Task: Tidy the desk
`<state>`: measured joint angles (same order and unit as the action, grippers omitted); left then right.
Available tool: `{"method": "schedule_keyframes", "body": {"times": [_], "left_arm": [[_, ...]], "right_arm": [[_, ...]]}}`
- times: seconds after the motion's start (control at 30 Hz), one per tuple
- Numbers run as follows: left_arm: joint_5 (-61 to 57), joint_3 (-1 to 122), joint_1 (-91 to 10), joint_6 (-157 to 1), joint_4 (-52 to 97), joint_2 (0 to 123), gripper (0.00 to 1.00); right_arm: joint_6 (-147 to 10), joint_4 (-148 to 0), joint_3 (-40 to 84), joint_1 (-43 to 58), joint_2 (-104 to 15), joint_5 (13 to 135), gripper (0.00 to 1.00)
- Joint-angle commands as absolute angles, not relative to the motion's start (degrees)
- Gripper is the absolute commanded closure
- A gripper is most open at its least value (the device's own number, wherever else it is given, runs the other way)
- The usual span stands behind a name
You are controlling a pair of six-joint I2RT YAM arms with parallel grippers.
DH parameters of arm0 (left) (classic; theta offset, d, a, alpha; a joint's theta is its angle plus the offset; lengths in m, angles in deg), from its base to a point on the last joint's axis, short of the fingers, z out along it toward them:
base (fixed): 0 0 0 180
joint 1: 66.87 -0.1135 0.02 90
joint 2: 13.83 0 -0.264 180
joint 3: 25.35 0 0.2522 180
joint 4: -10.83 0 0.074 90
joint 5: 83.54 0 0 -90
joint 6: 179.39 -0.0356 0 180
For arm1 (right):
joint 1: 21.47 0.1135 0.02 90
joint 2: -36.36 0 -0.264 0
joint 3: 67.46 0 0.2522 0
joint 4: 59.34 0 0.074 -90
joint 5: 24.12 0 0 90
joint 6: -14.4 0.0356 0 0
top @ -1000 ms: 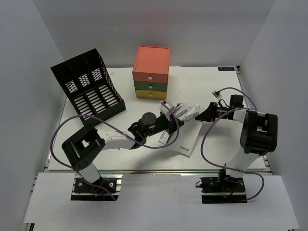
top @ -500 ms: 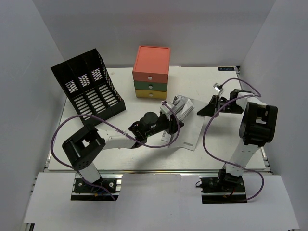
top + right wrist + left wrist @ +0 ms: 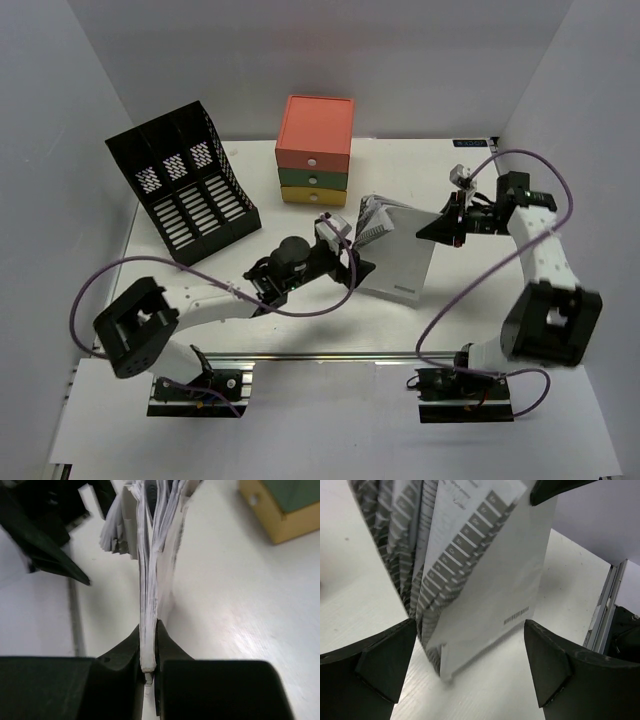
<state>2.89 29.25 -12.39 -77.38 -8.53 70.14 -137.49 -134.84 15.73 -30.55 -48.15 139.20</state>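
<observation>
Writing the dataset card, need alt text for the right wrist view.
The right end effector is shut on the edge of a tabbed booklet held upright, its pages fanning out beyond over the white desk. One of the left arm's black fingers pokes in at upper left; a corner of the yellow drawer shows at upper right.

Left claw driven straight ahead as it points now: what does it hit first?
The tabbed booklet, standing between its open fingers and pinched by the right claw; contact looks near, depth unclear.
</observation>
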Motion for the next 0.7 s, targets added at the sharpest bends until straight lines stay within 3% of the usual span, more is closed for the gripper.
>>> {"method": "schedule_keyframes", "body": {"times": [0.0,0.13,0.27,0.57,0.67], "left_arm": [[4.00,27.61,-12.38,-80.60,-5.82,62.65,0.02],[3.82,24.89,-12.38,-83.59,-3.19,56.41,0.02],[0.86,24.44,-13.70,-84.20,-0.54,53.06,0.02],[-6.72,28.48,-17.57,-82.18,-1.78,57.71,0.02],[-8.82,29.01,-18.80,-82.27,-1.42,57.89,0.02]], "right_arm": [[-117.47,-113.00,11.35,-30.52,-35.85,136.20,1.00],[-112.95,-110.45,9.66,-30.52,-30.26,138.02,1.00],[-123.11,-123.27,14.75,-30.52,-31.57,142.34,1.00],[-143.07,-147.43,18.01,-30.35,-30.87,146.21,1.00],[-144.24,-148.25,18.81,-29.82,-29.56,146.21,1.00]]}}
